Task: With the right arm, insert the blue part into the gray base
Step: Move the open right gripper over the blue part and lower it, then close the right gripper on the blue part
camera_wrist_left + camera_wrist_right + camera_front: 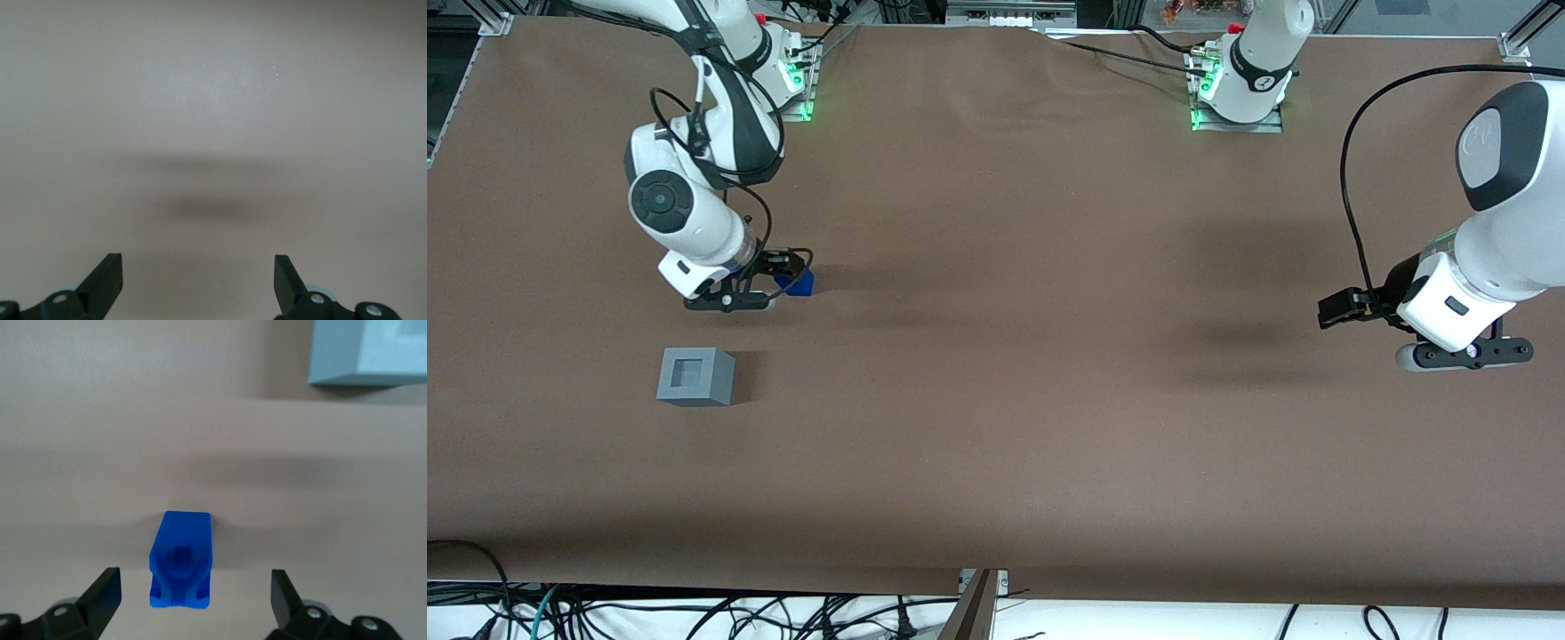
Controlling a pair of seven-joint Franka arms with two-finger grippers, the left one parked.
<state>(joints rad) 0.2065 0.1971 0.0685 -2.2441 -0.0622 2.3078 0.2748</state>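
While the gripper (193, 593) hangs well above the brown table (1049, 400) with its 2 fingers (107, 590) spread wide and holding nothing, the blue part (180, 560) lies on the table well below them, touching neither; in the front view the blue part (796, 283) peeks out beside the gripper (769, 276), toward the parked arm's end.

Seen from the blue part in the front view, the gray base (696, 376) sits at about 7 o'clock, nearer the front camera and well apart, its square recess facing up; only a corner of the gray base (367, 353) shows in the right wrist view.

Judging by its look, the blue part is a small, stiff, light plastic block, smooth and probably a little slippery; it should not crush, but it could twist or skid if pinched off-centre. Its 2 flat long sides seem the best hold, leaving the stepped end with the knob free.
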